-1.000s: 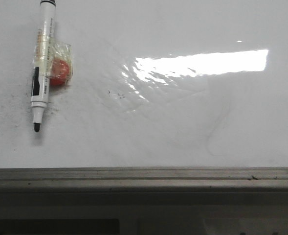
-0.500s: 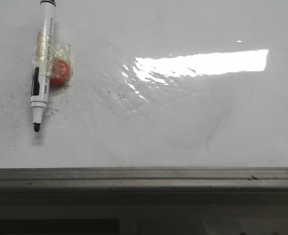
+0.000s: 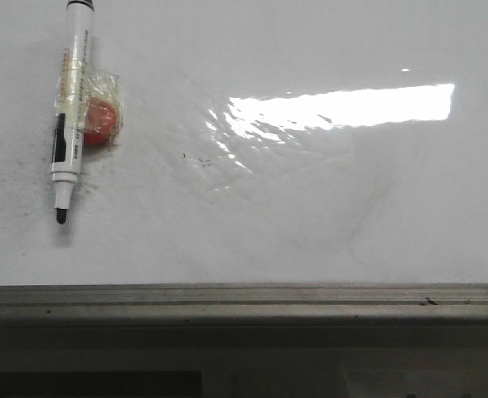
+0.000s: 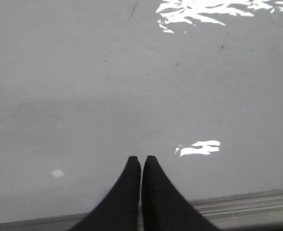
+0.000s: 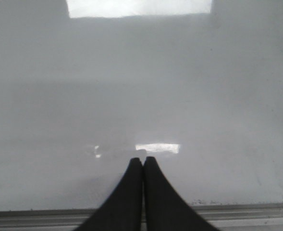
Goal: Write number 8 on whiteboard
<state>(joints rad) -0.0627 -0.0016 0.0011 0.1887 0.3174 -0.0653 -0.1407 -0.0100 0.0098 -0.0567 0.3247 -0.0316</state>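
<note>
The glossy whiteboard [image 3: 293,215] fills the front view, its grey metal rail [image 3: 244,303] along the near edge. No number 8 shows on it, only faint specks. A white marker [image 3: 71,108] with a bare black tip lies at the far left, tip toward the rail, with an orange-red ball [image 3: 101,122] in clear wrap taped to it. Neither gripper shows in the front view. My left gripper [image 4: 141,159] is shut and empty over the board near the rail. My right gripper [image 5: 142,160] is shut and empty over the board near the rail.
A bright glare strip [image 3: 343,106] lies on wrinkled film at the board's middle right. Faint grey smudges [image 3: 198,159] mark the centre. The rail also shows in the left wrist view [image 4: 247,207] and the right wrist view [image 5: 247,211].
</note>
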